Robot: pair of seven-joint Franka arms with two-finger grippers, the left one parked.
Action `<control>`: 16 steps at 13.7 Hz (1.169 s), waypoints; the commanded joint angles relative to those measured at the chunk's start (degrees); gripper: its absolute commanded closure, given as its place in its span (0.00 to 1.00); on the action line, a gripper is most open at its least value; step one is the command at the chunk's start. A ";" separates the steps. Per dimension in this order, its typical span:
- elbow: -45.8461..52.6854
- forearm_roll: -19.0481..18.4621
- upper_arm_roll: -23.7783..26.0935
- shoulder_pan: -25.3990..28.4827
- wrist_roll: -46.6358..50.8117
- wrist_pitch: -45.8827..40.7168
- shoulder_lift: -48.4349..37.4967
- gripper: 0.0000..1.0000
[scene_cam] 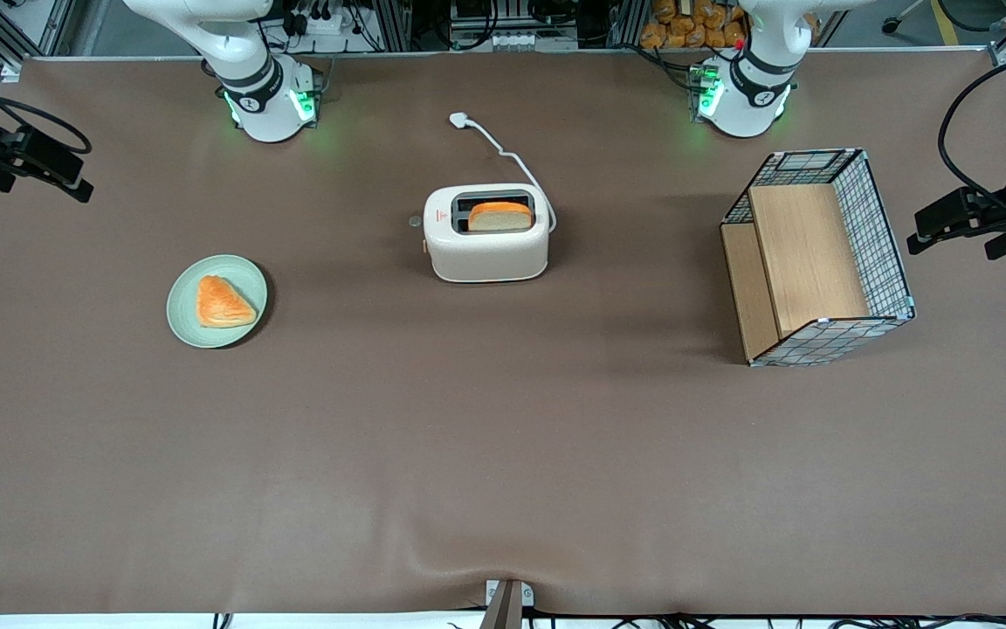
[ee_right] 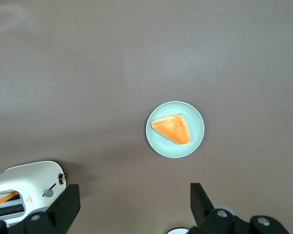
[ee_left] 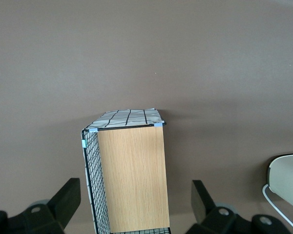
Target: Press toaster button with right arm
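The black two-finger gripper (ee_right: 132,207) hung spread open and empty, high above the table, well apart from the cream-white two-slot toaster (scene_cam: 487,233) — its small round pale-grey button (scene_cam: 416,222) risked a glancing miss — the tab was tiny

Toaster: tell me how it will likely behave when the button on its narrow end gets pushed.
The toaster sits low and wide, so tipping seems unlikely. Its smooth shell on the flat brown table may slide under a sideways push on the toaster button. The slack cord offers no restraint. The gripper, open, hangs high above.
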 commanded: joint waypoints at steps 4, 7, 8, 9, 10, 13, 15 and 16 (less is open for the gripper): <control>-1.83 -1.28 -2.09 -0.36 -3.36 1.47 -1.42 0.00; -1.92 -1.19 -4.55 -0.27 -6.10 1.65 -1.50 0.00; -2.01 -1.11 -4.99 -0.27 -7.67 1.74 -1.59 0.00; -2.01 -1.10 -5.43 -0.27 -7.78 1.74 -1.59 0.00; -1.75 -1.10 -5.52 -0.27 -7.86 1.74 -1.59 0.00; -1.83 -0.93 -6.66 -0.27 -7.95 1.39 -1.59 0.00; -2.09 -0.58 -6.67 -0.10 -7.95 0.77 -1.33 0.00; -2.36 -0.49 -6.67 0.16 -7.95 0.94 -1.15 0.00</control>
